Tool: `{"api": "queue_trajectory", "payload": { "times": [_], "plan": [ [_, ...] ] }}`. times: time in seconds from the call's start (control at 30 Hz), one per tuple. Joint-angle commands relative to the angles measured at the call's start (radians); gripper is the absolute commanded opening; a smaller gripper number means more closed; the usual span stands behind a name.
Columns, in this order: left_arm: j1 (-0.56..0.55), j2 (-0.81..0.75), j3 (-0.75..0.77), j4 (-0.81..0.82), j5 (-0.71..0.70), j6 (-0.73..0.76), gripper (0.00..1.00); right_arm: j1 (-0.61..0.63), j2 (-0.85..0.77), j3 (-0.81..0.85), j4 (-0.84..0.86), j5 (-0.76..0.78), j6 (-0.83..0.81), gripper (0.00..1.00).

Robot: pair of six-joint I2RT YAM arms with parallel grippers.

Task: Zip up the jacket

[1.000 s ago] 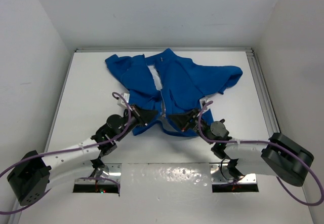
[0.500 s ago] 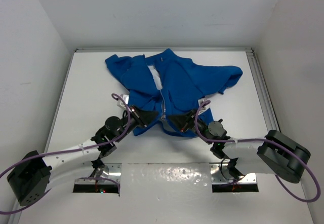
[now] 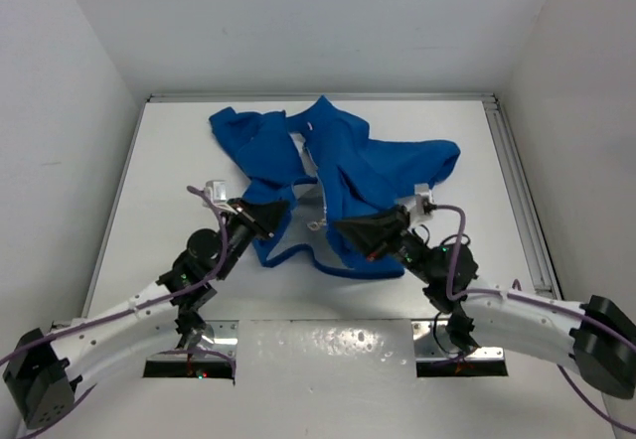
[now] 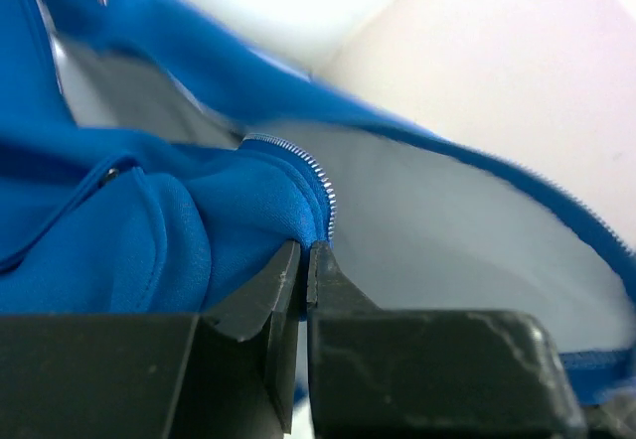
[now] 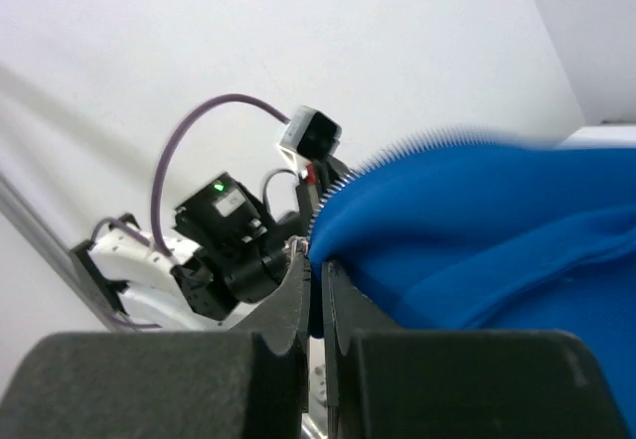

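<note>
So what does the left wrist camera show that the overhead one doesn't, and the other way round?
Left wrist only: the individual light zipper teeth, right above the fingertips. Overhead only: the whole bright blue soft fabric jacket lying on the white table, and the right gripper pinching its other front edge. Both: the left gripper shut on the jacket's edge.

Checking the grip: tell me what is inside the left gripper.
The left gripper pinches the jacket at its front edge, zipper teeth just above the jaws. How deep the fabric goes is hidden.
</note>
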Motion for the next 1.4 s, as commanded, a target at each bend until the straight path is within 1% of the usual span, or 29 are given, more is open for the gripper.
{"api": "queue_trajectory", "payload": {
  "times": [0.0,0.1,0.2,0.23,0.3,0.43,0.53,0.6,0.67,0.8,1.37],
  "plan": [
    [0.001,-0.016,0.011,-0.013,-0.063,0.028,0.00,-0.017,0.106,-0.113,0.039,0.076,0.063,0.00],
    [0.001,0.044,-0.005,0.017,-0.018,0.004,0.00,-0.052,0.275,-0.077,0.171,-0.027,0.105,0.00],
    [-0.001,0.070,-0.009,0.068,0.051,-0.004,0.00,-0.052,0.299,-0.031,0.143,0.005,0.060,0.00],
    [-0.001,0.075,-0.014,0.102,0.084,-0.009,0.00,-0.052,0.306,-0.024,0.163,0.006,0.049,0.00],
    [-0.002,0.078,-0.028,0.106,0.086,-0.025,0.00,-0.051,0.322,-0.012,0.186,0.003,0.039,0.00],
    [-0.001,0.060,-0.031,0.073,0.068,-0.019,0.00,-0.052,0.360,-0.009,0.284,0.005,0.055,0.00],
    [-0.001,0.038,-0.038,0.070,0.075,-0.026,0.00,-0.052,0.372,-0.010,0.306,0.005,0.065,0.00],
    [-0.002,0.032,-0.051,0.077,0.083,-0.035,0.00,-0.052,0.386,-0.026,0.358,0.006,0.081,0.00],
    [-0.002,0.038,-0.061,0.125,0.115,-0.039,0.00,-0.052,0.406,-0.027,0.398,0.006,0.101,0.00],
    [-0.002,0.058,-0.069,0.168,0.152,-0.050,0.00,-0.052,0.438,-0.030,0.473,0.016,0.126,0.00],
    [-0.003,0.061,-0.095,0.192,0.178,-0.045,0.00,-0.052,0.428,-0.029,0.512,0.037,0.135,0.00]
  ]
}}
